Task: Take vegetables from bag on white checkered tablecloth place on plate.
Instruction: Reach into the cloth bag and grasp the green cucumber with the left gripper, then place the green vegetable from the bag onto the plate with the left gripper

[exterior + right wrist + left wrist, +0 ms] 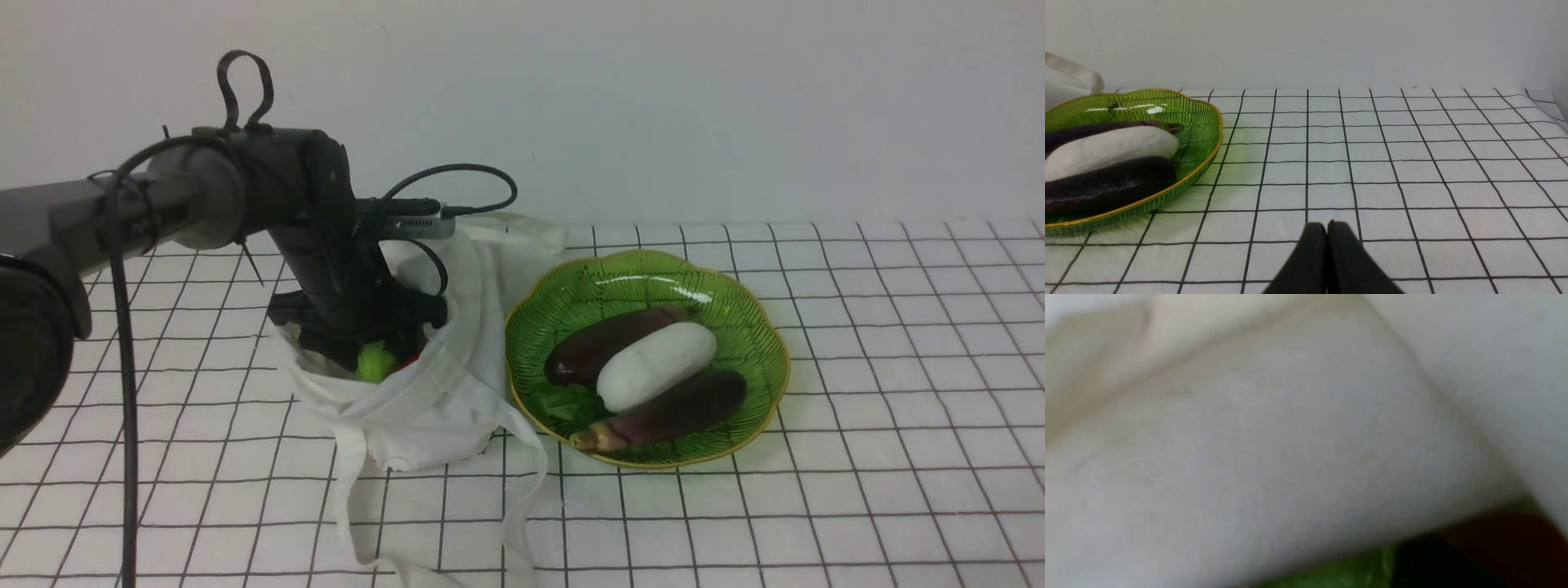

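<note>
Because the gourd (pixel 374 362) sits inside the bag (pixel 433 400), left of the plate (pixel 637 282), the left pincer (pixel 369 347) reaches into its mouth, whether open or gripping I cannot tell, while the right pincer (pixel 1327 229) idles closed.

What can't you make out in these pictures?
- Front view: the left end effector is sunk in the bag; open or shut, unclear.
- Left wrist view: the blurred bag fills it; the green vegetable barely shows.
- Right wrist view: only the tips of the shut right end effector show.
</note>
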`<control>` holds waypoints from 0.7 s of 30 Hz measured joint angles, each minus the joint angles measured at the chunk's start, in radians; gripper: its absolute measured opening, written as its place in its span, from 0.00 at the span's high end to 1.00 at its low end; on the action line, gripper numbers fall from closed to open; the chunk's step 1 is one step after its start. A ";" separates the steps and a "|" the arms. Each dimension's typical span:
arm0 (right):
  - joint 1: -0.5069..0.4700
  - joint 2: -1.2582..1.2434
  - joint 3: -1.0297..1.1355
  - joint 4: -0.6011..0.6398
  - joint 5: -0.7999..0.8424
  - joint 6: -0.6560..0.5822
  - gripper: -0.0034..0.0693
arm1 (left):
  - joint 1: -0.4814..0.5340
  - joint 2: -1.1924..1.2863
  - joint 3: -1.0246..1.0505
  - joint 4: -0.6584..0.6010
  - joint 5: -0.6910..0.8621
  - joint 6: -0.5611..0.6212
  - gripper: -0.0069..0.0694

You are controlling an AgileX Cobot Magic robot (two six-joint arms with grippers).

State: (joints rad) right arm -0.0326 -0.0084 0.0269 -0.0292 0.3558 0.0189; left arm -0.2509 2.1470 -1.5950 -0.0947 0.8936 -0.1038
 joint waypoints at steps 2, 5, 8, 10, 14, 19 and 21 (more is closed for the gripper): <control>0.000 0.000 0.000 0.000 0.000 0.000 0.98 | 0.000 0.001 -0.003 0.005 0.014 0.000 0.42; 0.000 0.000 0.000 0.000 0.000 0.000 0.98 | -0.002 -0.013 -0.005 0.043 0.062 0.005 0.42; 0.000 0.000 0.000 0.000 0.000 0.000 0.98 | -0.002 -0.046 -0.016 0.081 0.144 0.021 0.42; 0.000 0.000 0.000 0.000 0.000 -0.001 0.98 | -0.002 -0.086 -0.036 0.095 0.216 0.039 0.42; 0.000 0.000 0.000 0.000 0.000 -0.001 0.98 | -0.002 -0.160 -0.048 0.087 0.312 0.077 0.42; 0.000 0.000 0.000 0.000 0.000 -0.001 0.98 | -0.002 -0.190 -0.002 0.062 0.316 0.128 0.42; 0.000 0.000 0.000 0.000 0.000 -0.001 0.98 | -0.002 -0.212 0.040 0.056 0.315 0.134 0.42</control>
State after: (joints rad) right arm -0.0326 -0.0084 0.0269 -0.0292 0.3558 0.0180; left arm -0.2528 1.9345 -1.5550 -0.0388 1.2087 0.0305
